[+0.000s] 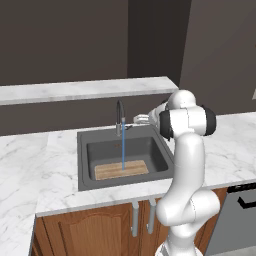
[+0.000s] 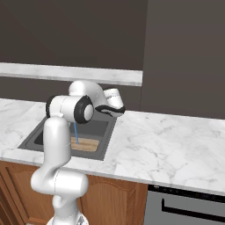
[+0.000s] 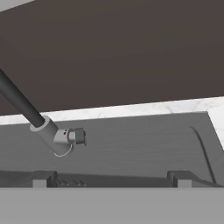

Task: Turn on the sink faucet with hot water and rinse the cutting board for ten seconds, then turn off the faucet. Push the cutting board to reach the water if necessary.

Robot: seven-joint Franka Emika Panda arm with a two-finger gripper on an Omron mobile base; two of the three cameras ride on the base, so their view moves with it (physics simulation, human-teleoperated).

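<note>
My gripper (image 1: 136, 119) is spread wide, holding nothing, at 3 o'clock of the faucet (image 1: 119, 116). Water (image 1: 123, 150) strikes the board (image 1: 121, 170) in the sink (image 1: 85, 141). Risk: overshooting the lever (image 3: 75, 136), leaving water running.

Faucet (image 1: 119, 116): slim dark-grey gooseneck, upright at the sink's back rim; small side lever (image 3: 75, 136) with red and blue marks.
Water (image 1: 123, 150): thin blue stream, falling straight from the spout onto the board.
Sink (image 1: 82, 160): dark-grey rectangular basin set in white marble.
Board (image 1: 121, 170): light-brown wood, flat on the basin floor along its front wall.
</note>
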